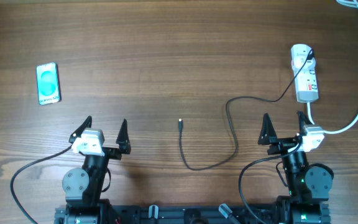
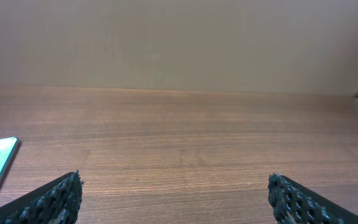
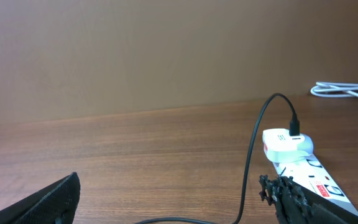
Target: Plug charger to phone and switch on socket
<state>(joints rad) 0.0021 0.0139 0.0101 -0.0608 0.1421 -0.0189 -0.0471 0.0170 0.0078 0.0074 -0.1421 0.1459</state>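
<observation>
Where the wood-grain table [image 1: 166, 50] meets a plain wall [image 2: 166, 37], the phone [image 1: 48, 83] lies upper-left of the spread left gripper [image 1: 105, 124]; the right gripper [image 1: 283, 121] is spread too.

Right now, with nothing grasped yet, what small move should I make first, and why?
Probably reach the left gripper toward the charger's plug. Its jaws stand open and empty. The plug lies loose between the arms, somewhat nearer the left one, and the phone sits on that side with nothing plugged in.
</observation>
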